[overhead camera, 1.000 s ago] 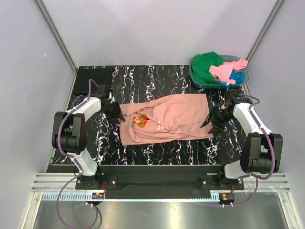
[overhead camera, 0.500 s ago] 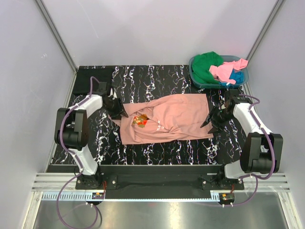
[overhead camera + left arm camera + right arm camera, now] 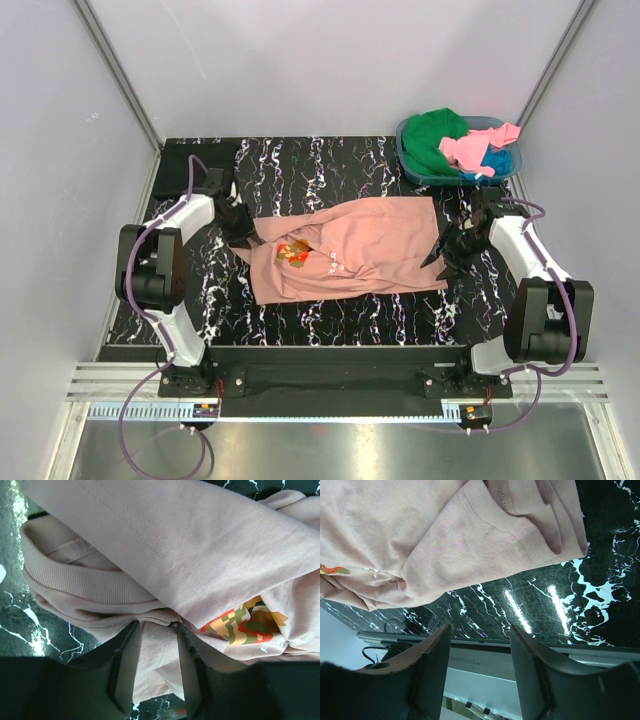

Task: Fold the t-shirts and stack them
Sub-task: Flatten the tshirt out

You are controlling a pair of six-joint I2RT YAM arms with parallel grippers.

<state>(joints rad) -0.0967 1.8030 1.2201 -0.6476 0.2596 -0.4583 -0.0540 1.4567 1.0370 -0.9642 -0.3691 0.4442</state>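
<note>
Top external view: the big pink shirt [image 3: 345, 250] lies in the middle of the table [image 3: 300, 165]. My left gripper [image 3: 155, 630] is closing on a fold of it near the collar. My right gripper [image 3: 480, 640] is open and empty by the shirt's other end.

The salmon-pink t-shirt [image 3: 345, 250] is sprawling across the middle of the tabletop [image 3: 330, 320], leaving bare marble lying open along the near edge and behind it. The left end effector [image 3: 243, 231] is pressing into the shirt's collar end; the right end effector [image 3: 441, 251] is sitting at its other edge. The teal basket [image 3: 412, 163] is blocking the far right corner, a black shirt [image 3: 194, 158] occupying the far left
</note>
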